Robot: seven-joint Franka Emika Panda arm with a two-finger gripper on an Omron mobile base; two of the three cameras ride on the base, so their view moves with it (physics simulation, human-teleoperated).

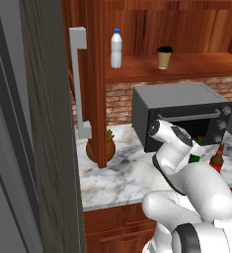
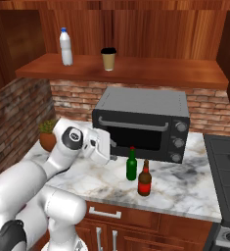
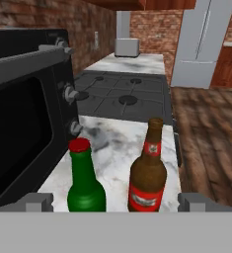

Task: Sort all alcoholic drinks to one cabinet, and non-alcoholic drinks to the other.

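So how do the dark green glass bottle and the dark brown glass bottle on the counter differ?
The dark green glass bottle has a red cap and no label; the dark brown glass bottle has a brown top and red labels on neck and body. The green one stands nearer the black toaster oven, the brown one nearer the counter's front edge. Both are slim, long-necked and upright on the marble counter, side by side.

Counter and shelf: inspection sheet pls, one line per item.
Surface: marble counter, bottles upright on it.
Job's things: green bottle and brown bottle side by side in front of the toaster oven; white bottle and coffee cup apart on the wooden shelf.
Clutter: potted plant beside the oven.
End effector: open, empty, level with the bottles, left of the green one.
Cables: nothing seen.
Surroundings: brick backsplash, stove to the right.
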